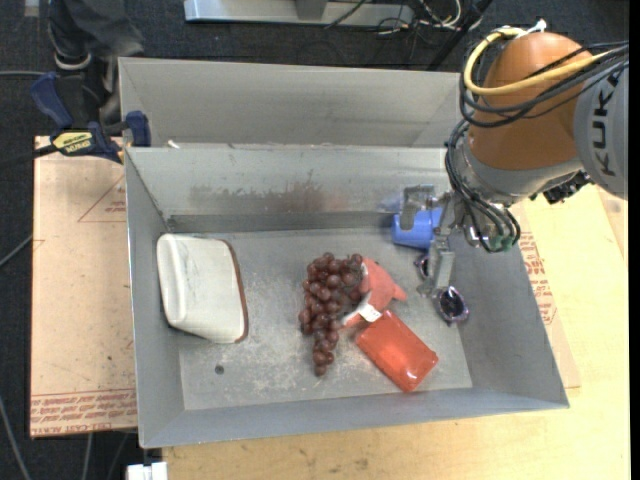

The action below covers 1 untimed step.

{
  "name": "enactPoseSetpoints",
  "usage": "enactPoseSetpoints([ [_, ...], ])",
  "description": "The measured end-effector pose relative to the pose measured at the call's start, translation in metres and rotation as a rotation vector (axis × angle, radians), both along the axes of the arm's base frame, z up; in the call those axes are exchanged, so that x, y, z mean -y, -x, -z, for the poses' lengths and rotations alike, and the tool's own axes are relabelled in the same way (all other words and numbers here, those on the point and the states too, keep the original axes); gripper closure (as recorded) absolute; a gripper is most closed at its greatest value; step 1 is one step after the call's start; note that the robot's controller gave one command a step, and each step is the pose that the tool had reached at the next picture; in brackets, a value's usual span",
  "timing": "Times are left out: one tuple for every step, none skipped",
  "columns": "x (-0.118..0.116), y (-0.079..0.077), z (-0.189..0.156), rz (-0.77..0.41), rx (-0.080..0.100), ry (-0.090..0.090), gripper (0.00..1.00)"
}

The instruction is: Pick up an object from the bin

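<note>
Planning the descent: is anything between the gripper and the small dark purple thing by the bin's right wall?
Nothing visible. The gripper hangs just beside the purple thing; the blue thing lies toward the back wall, the grapes well to the view's left.

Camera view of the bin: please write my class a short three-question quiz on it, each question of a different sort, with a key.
1. True or false: the bunch of dark red grapes lies against the left wall of the bin.
2. Fill the gap: in this view the red pouch lies to the ___ of the grapes.
3. Which thing lies farthest from the gripper? A: the white box. B: the grapes. C: the red pouch.

Key: 1 false (they lie near the middle of the floor); 2 right; 3 A.
</note>
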State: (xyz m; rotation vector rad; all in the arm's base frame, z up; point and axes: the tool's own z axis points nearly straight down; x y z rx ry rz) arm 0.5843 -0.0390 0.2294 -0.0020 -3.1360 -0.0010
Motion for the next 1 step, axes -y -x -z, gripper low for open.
enactPoseSetpoints([
  [-0.0001,-0.0008,-0.0047,-0.001,0.007,0.0,0.0],
])
